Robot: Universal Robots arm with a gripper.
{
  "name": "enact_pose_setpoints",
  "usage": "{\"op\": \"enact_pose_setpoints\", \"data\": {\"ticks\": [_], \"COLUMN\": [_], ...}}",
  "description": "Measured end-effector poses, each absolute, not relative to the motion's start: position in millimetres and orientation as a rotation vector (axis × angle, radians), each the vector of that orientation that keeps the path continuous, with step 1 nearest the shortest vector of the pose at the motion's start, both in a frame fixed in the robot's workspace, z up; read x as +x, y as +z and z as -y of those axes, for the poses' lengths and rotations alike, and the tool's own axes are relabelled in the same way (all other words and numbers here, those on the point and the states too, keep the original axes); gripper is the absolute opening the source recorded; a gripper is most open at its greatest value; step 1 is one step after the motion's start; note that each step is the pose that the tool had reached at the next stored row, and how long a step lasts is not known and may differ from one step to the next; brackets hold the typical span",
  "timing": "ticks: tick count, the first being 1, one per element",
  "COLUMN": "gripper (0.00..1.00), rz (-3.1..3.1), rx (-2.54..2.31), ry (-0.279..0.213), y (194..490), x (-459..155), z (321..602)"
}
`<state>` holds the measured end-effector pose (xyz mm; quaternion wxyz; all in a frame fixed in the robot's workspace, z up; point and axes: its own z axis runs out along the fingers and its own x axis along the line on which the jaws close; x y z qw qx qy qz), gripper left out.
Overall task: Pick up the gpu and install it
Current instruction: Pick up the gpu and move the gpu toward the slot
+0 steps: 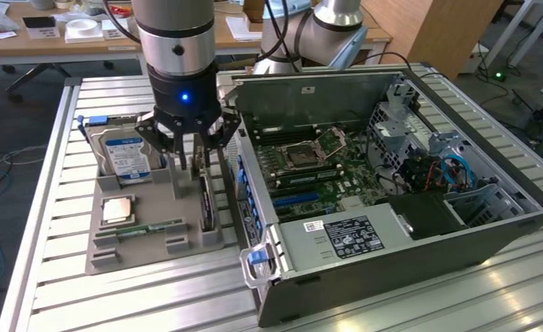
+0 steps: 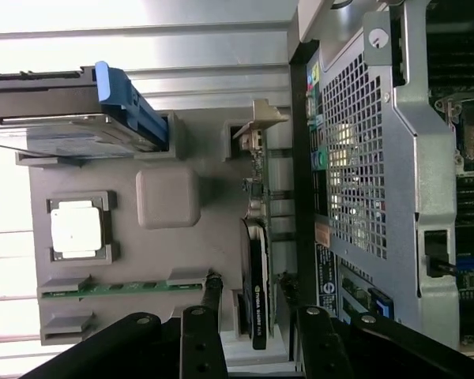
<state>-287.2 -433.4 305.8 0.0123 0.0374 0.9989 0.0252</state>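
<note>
Two fingers [image 2: 212, 300] of our gripper [image 1: 196, 164] stand apart, one on either side of the gpu [image 1: 207, 204], and nothing is held. The gpu sits on edge in the grey holder [image 1: 133, 257] just beside the open computer case [image 1: 391, 249]. We judge the pick-up is in hand; it calls for a square grip on the card's two faces.

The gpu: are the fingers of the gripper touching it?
No. In the wrist view the fingers stand either side of the gpu; grey holder shows between one finger and the card.
</note>
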Motion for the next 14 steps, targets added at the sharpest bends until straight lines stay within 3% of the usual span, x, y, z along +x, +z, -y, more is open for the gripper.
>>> {"op": "enact_pose_setpoints", "data": {"ticks": [14], "gripper": [0.42], "rz": [-3.114], "rx": [0.117], "ry": [0.078], "y": [286], "x": [-287], "z": [437]}}
